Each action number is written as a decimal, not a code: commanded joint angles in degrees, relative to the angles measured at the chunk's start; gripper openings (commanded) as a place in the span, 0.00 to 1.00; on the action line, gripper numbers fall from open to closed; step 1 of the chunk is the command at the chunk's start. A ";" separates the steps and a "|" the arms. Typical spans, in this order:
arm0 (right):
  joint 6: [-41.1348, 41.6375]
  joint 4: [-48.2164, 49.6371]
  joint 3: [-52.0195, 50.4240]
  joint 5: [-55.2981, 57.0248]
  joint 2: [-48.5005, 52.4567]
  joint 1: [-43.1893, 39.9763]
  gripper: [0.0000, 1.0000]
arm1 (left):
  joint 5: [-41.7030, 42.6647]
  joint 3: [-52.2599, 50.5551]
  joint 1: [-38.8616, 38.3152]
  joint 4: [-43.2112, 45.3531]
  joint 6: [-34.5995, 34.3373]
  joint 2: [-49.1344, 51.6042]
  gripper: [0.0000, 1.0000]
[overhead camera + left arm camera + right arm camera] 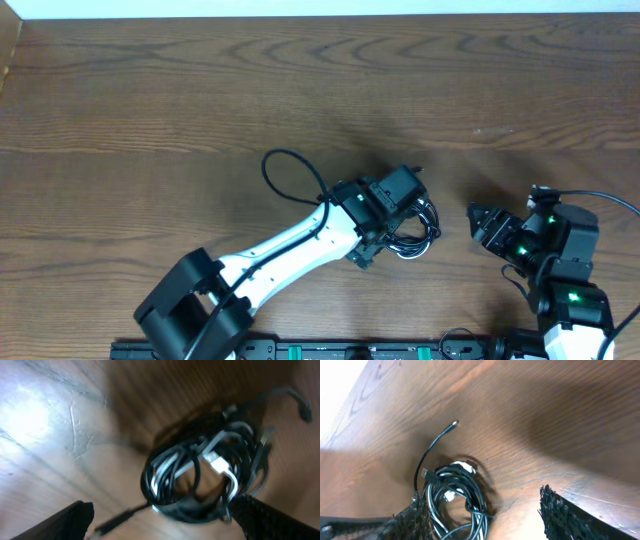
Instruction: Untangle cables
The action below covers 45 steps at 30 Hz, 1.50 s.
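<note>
Black cables (pixel 425 235) lie bundled right of centre on the bench (pixel 200 90), left claw (pixel 160 505) and right claw (pixel 481 499) apart; untangling looks barely begun, and next likely calls for pinching one end.

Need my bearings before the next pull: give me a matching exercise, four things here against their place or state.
Things:
1. left hand
2. right hand
3. white plug
4. loose black cable end

Places or states:
a. sticks out clear of the bundle
b. open, right over the cable bundle
c. open, off to one side of the bundle
d. in the middle of the bundle

Pairs: 1-b, 2-c, 3-d, 4-a.
</note>
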 commanded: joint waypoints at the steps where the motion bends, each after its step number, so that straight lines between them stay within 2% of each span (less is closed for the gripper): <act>1: -2.82 -1.05 1.64 0.42 0.07 -1.11 0.70 | -0.72 -2.56 -1.07 5.60 -6.73 3.87 0.94; 10: -4.39 -4.17 1.64 0.44 0.07 -1.09 0.71 | -0.37 -2.56 -3.69 10.99 -6.67 9.64 0.93; 12: -4.42 -4.74 1.62 0.44 0.07 -1.09 0.71 | -0.46 -2.56 -4.11 11.13 -6.32 11.30 0.66; 15: -4.44 -5.60 1.64 0.46 0.07 -1.09 0.71 | -0.57 -2.58 -4.22 10.86 -1.40 13.75 0.53; 17: -4.44 -5.97 1.64 0.46 0.07 -1.09 0.71 | -0.59 -2.58 -4.15 10.38 4.74 14.53 0.39; 21: -4.44 -6.38 1.64 0.48 0.07 -1.03 0.71 | -1.03 -2.58 -2.62 9.62 22.95 14.32 0.13; 23: -4.42 -6.38 1.62 0.46 0.07 -1.03 0.72 | -1.01 -2.56 -0.63 9.57 33.48 13.77 0.08; 25: -4.42 -6.38 1.64 0.46 0.07 -1.03 0.72 | -0.98 -2.49 1.86 9.62 45.57 13.05 0.08; 27: -4.42 -6.38 1.62 0.46 0.07 -1.03 0.72 | -0.92 -2.29 5.09 9.55 63.19 11.96 0.08; 31: -4.39 -6.40 1.62 0.46 0.07 -1.05 0.72 | -1.01 -2.29 9.84 6.93 93.70 9.57 0.08; 33: -4.42 -6.40 1.62 0.46 0.07 -1.05 0.72 | -2.95 -2.29 11.63 6.32 102.84 8.59 0.14; 37: -4.39 -6.43 1.62 0.46 0.07 -1.05 0.72 | -18.08 -2.19 14.23 6.93 104.43 6.67 0.33; 39: -4.39 -6.43 1.62 0.46 0.07 -1.05 0.72 | -24.35 -2.19 14.86 7.30 104.45 5.95 0.52; 41: -4.39 -6.38 1.62 0.46 0.07 -1.05 0.73 | -30.08 -2.19 15.04 7.69 105.35 5.44 0.67; 42: -4.39 -6.38 1.62 0.46 0.07 -1.05 0.73 | -34.84 -2.19 15.02 7.76 106.86 5.25 0.81; 43: -4.39 -6.40 1.62 0.46 0.07 -1.05 0.74 | -37.35 -2.19 14.95 7.98 106.99 5.16 0.88; 45: -4.39 -6.38 1.62 0.48 0.07 -1.05 0.75 | -41.27 -2.19 14.93 8.41 106.90 5.09 0.93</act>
